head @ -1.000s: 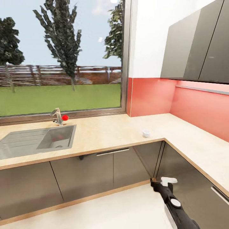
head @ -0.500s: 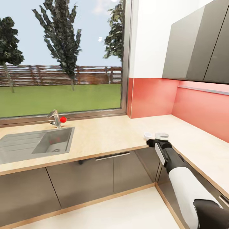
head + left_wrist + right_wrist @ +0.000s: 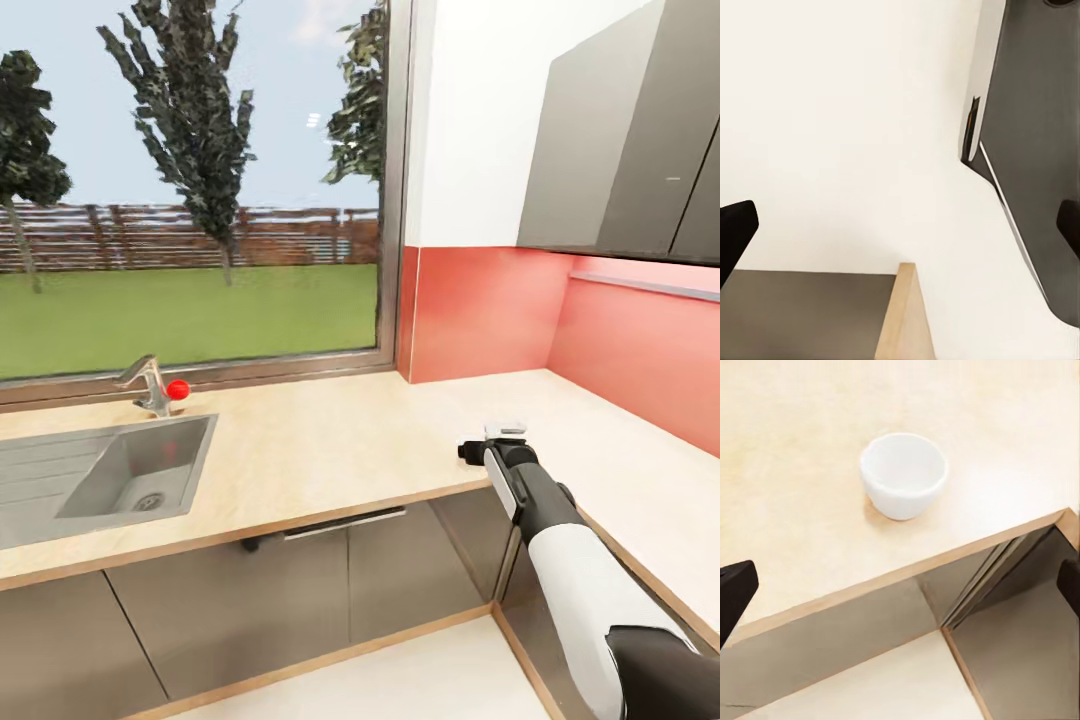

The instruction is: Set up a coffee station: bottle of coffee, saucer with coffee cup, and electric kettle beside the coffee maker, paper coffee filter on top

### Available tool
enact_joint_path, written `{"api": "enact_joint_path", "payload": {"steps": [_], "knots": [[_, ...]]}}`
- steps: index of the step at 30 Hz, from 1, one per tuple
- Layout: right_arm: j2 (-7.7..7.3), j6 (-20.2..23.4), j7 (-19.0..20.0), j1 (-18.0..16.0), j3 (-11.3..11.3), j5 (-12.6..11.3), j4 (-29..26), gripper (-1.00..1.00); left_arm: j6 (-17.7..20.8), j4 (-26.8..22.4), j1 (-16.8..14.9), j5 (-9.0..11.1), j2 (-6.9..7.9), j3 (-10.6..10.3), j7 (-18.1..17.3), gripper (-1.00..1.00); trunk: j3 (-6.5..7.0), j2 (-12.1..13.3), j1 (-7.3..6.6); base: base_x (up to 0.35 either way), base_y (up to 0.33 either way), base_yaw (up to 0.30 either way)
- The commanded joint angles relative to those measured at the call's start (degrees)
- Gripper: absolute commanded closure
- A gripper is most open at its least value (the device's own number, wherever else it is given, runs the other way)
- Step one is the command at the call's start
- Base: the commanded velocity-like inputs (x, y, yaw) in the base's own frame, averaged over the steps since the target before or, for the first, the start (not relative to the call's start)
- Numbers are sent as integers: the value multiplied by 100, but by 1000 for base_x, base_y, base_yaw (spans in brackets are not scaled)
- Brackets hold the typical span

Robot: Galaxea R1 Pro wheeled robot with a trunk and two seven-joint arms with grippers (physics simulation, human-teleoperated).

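My right claw [image 3: 497, 440] reaches out over the inner corner of the kitchen surface [image 3: 330, 440], its jaws spread wide with nothing between them. In my right wrist view, the coffee cup [image 3: 904, 474] stands upright on the pale wood, near the front edge and apart from both fingertips. It looks light, rigid, smooth and breakable. I judge a gentle pinch across its rim or rounded wall best. My left claw [image 3: 900, 232] also hangs wide, holding nothing, above pale floor.
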Motion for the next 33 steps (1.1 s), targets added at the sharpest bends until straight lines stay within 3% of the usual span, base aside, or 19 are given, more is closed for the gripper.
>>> {"api": "enact_joint_path", "payload": {"steps": [1,20,33], "knots": [[3,28,-5,-4,-9,10,-3,-100,39,-24,3,-59,-4,42,-3,-100,-10,-10,5,244,-232,0],[-1,20,3,4,-16,15,69,-100,29,-6,4,-66,-9,46,-3,-100,-10,-10,5,265,-193,0],[-6,28,3,5,-16,36,407,-100,30,-6,27,-59,-6,54,-3,-100,-10,-10,5,27,-11,0]]}}
